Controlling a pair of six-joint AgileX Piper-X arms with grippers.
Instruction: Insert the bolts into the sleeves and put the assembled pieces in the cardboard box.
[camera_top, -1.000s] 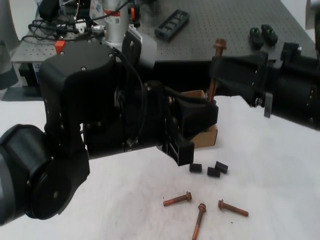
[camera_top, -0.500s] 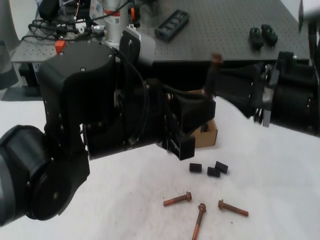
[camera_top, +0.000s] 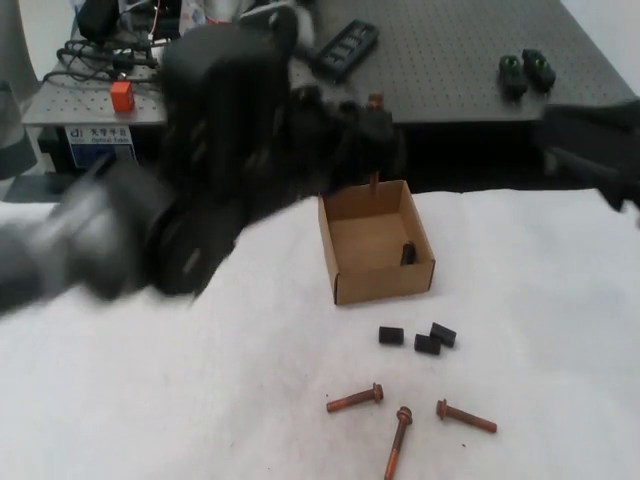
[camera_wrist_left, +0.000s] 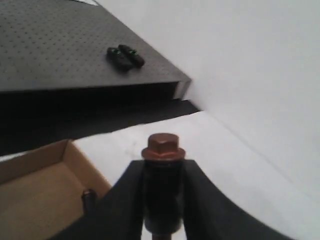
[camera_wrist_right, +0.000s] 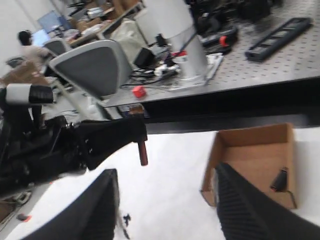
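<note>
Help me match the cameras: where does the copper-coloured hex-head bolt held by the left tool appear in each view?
High view: copper-coloured hex-head bolt upright, past the far wall of the open brown cardboard box.
Left wrist view: bolt close up, head toward camera, box beside it.
Right wrist view: bolt hanging, apart from the box.
Shared landmark: the box.

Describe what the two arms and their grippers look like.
The left arm is black with bulky rounded housings and a greyer lower link; the right arm is black. The left gripper has smooth matte black fingers; the right gripper has black, finely textured pads.
</note>
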